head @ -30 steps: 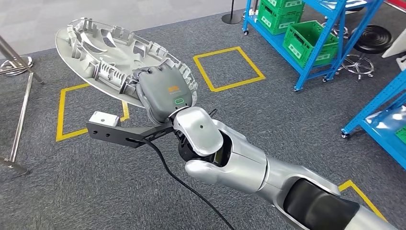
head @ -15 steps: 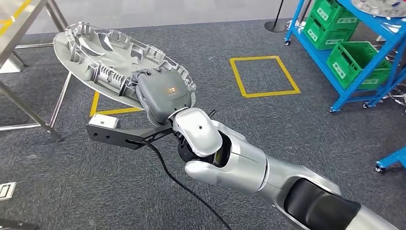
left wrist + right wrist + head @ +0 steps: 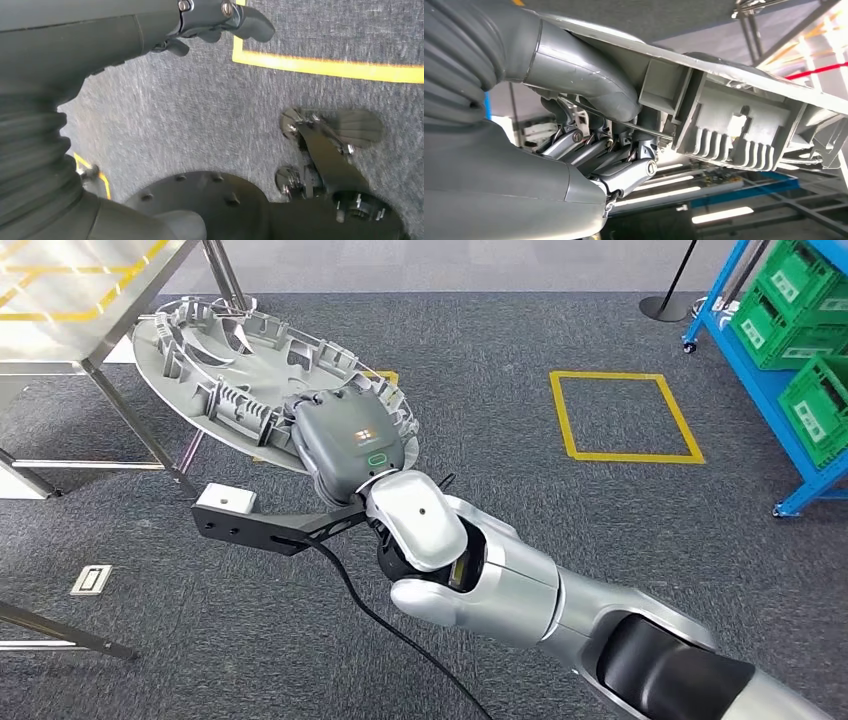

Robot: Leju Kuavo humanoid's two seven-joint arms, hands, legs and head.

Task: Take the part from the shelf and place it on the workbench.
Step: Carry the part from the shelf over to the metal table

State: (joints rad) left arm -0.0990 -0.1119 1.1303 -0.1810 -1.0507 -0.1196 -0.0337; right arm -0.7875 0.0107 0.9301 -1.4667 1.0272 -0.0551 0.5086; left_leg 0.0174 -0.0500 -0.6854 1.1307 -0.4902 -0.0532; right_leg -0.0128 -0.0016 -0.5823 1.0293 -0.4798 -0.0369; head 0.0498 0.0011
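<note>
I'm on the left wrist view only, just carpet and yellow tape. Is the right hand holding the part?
Observer: Yes. In the head view the right hand grips the part at its rim.
Operator: Is the workbench close?
Observer: A metal workbench stands ahead on the left; the part is not yet on it.
Operator: How is the grip?
Observer: In the right wrist view the thumb lies on one face and the fingers on the other.
</note>
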